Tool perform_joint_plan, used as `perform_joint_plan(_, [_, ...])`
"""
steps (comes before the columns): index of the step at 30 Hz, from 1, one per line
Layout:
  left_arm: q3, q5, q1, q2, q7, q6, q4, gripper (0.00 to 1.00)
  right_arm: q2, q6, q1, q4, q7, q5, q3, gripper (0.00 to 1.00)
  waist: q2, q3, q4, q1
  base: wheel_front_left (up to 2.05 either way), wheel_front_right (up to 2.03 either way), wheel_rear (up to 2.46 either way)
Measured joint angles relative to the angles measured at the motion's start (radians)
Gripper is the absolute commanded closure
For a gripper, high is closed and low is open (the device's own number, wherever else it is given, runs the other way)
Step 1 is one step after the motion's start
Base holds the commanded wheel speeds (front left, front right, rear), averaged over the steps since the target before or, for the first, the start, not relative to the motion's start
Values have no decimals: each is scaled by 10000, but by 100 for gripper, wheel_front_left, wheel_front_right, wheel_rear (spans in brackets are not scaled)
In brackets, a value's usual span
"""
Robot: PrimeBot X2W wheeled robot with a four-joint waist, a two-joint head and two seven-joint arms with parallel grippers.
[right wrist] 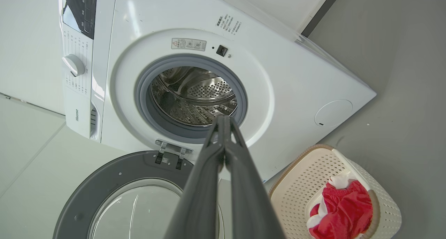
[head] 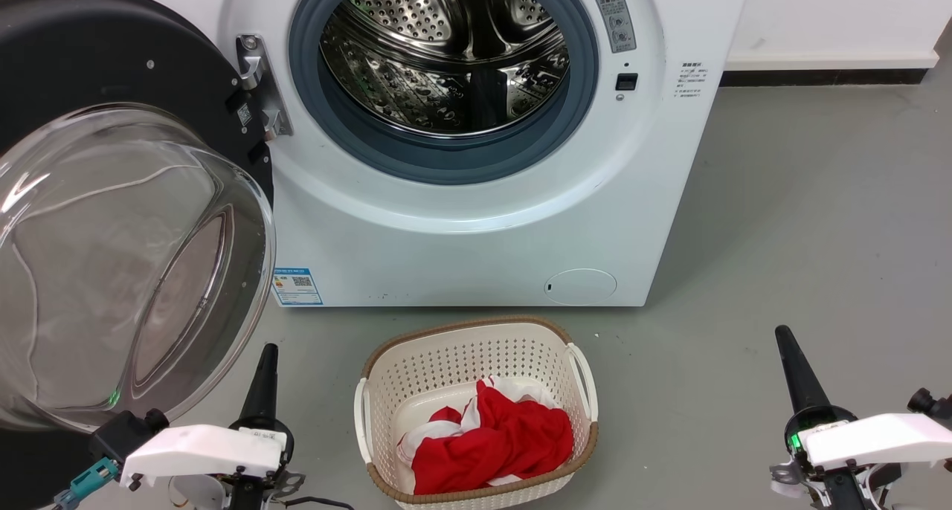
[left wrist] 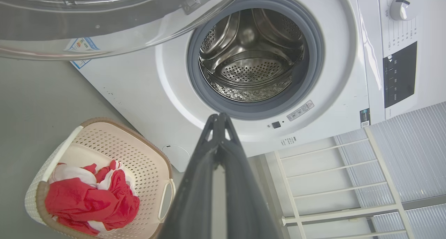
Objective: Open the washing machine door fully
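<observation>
The white washing machine (head: 476, 250) faces me with its steel drum mouth uncovered. Its door (head: 89, 56), a black disc with a bulging clear glass bowl (head: 126, 265), is swung wide out to the left on its hinge (head: 256, 86). My left gripper (head: 266, 357) is shut and empty, low beside the bowl's right rim. At the lower right my right gripper (head: 785, 339) is shut too, far from the door. The left wrist view has the door's rim (left wrist: 104, 30) overhead and the shut gripper (left wrist: 218, 117); the right wrist view has the door (right wrist: 115, 183) below the drum and the shut gripper (right wrist: 223, 120).
A cream laundry basket (head: 476, 339) holding red and white cloth (head: 491, 439) stands on the grey floor before the machine, between my grippers. A white rack (left wrist: 348, 183) stands right of the machine in the left wrist view. Open floor lies to the right.
</observation>
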Motion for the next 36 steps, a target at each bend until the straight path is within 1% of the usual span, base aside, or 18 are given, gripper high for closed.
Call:
perform_joint_plan(16, [222, -1532, -88, -36, 360, -174, 107, 100, 0, 0, -182, 219, 291, 1576, -144, 100, 0, 6, 7, 0, 0, 0, 0])
perform_joint_plan(36, [456, -3172, -246, -75, 790, -349, 221, 100, 6, -2, -401, 464, 577, 3223, -301, 100, 0, 13, 15, 0, 0, 0, 0])
